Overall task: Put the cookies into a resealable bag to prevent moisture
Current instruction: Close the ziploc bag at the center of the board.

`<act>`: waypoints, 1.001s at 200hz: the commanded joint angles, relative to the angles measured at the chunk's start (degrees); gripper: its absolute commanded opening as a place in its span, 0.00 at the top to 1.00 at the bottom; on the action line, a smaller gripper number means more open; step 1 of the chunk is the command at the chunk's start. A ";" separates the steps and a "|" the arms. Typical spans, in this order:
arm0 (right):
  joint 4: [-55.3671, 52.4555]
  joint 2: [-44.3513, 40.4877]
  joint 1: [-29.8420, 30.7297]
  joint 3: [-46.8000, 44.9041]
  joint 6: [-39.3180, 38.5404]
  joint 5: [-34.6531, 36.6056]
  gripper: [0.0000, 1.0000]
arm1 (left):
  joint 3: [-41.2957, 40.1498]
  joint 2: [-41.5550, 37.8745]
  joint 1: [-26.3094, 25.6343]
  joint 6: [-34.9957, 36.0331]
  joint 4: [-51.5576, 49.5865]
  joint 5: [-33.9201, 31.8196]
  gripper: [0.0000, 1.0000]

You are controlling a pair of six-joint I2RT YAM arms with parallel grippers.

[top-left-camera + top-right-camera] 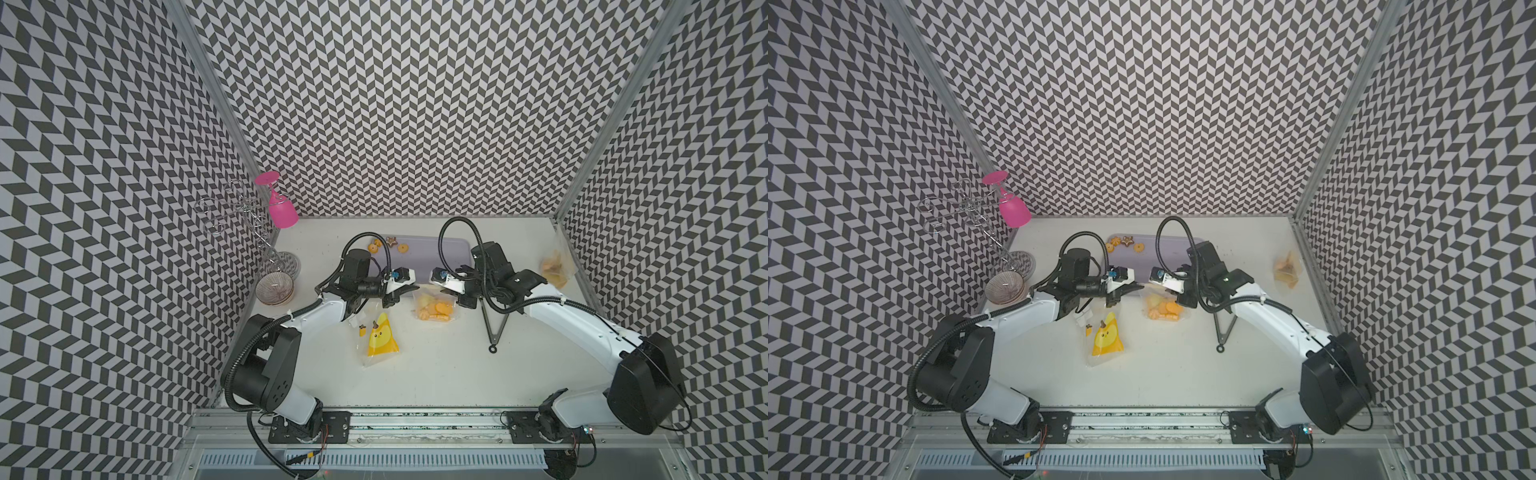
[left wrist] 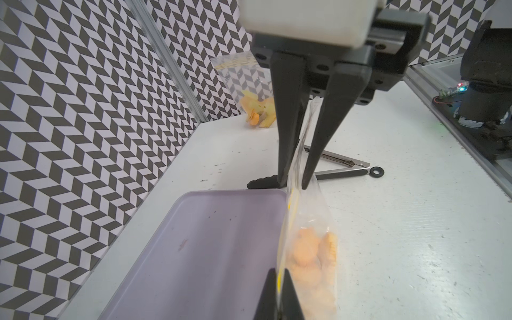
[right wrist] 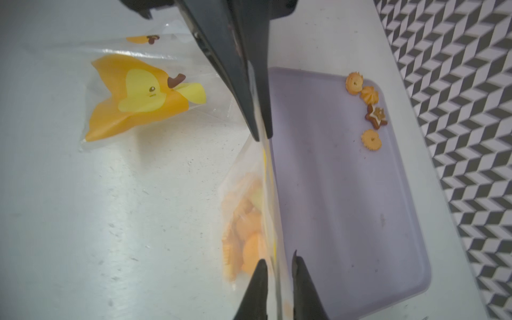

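Note:
A clear resealable bag (image 1: 449,316) lies on the white table just in front of the purple tray (image 1: 440,249). Several orange cookies (image 1: 434,309) show through it in the left wrist view (image 2: 310,255) and the right wrist view (image 3: 246,227). My left gripper (image 1: 412,290) is shut on one end of the bag's top edge (image 2: 278,293). My right gripper (image 1: 442,291) holds the other end, its jaws nearly together with the edge running between them (image 3: 279,266). Several more cookies (image 3: 371,110), one of them a brown star, lie loose at the tray's far left corner (image 1: 390,243).
A clear bag printed with a yellow chick (image 1: 382,336) lies near the left arm. Another bag holding cookies (image 1: 555,268) leans at the right wall. Black tongs (image 1: 494,324) lie under the right arm. A pink glass (image 1: 280,208), a wire rack (image 1: 245,212) and bowls (image 1: 274,286) stand at the far left.

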 commanded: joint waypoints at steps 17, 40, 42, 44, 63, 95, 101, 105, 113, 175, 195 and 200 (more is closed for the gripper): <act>2.85 1.31 1.06 2.14 0.34 -0.94 0.83 | 1.45 0.20 -0.45 1.44 -1.35 0.70 1.00; 2.88 1.78 1.56 2.45 -0.31 -1.07 1.00 | 1.64 0.44 -0.41 1.52 -1.49 0.70 1.00; 2.90 1.81 1.60 2.49 -0.31 -1.08 1.00 | 1.63 0.39 -0.39 1.52 -1.50 0.68 1.00; 2.95 1.84 1.74 2.49 -0.26 -1.08 0.99 | 1.63 0.37 -0.42 1.52 -1.52 0.67 1.00; 3.65 2.01 2.09 2.39 -0.02 -0.77 0.89 | 1.80 0.47 -0.39 1.71 -1.86 0.66 1.00; 4.76 2.38 2.40 2.58 0.43 -0.91 0.83 | 1.82 0.40 -0.44 1.85 -2.06 0.73 1.00; 4.92 2.42 2.49 2.57 0.41 -0.97 0.87 | 1.81 0.40 -0.44 1.88 -2.06 0.87 1.00; 4.84 2.47 2.57 2.58 0.21 -1.26 0.93 | 1.82 0.50 -0.46 1.85 -2.06 0.87 1.00; 4.50 2.68 2.66 2.80 -0.14 -1.88 1.00 | 1.89 0.50 -0.51 1.94 -2.14 0.89 1.00; 7.37 3.44 3.28 2.91 0.93 -2.20 0.80 | 1.85 0.56 -0.63 2.32 -2.23 1.44 1.00; 7.79 3.43 3.45 2.53 0.09 -3.94 0.95 | 1.82 0.65 -0.65 2.22 -2.02 1.57 1.00; 8.07 3.52 3.47 2.57 0.41 -4.05 0.94 | 1.82 0.75 -0.67 2.23 -1.93 1.58 1.00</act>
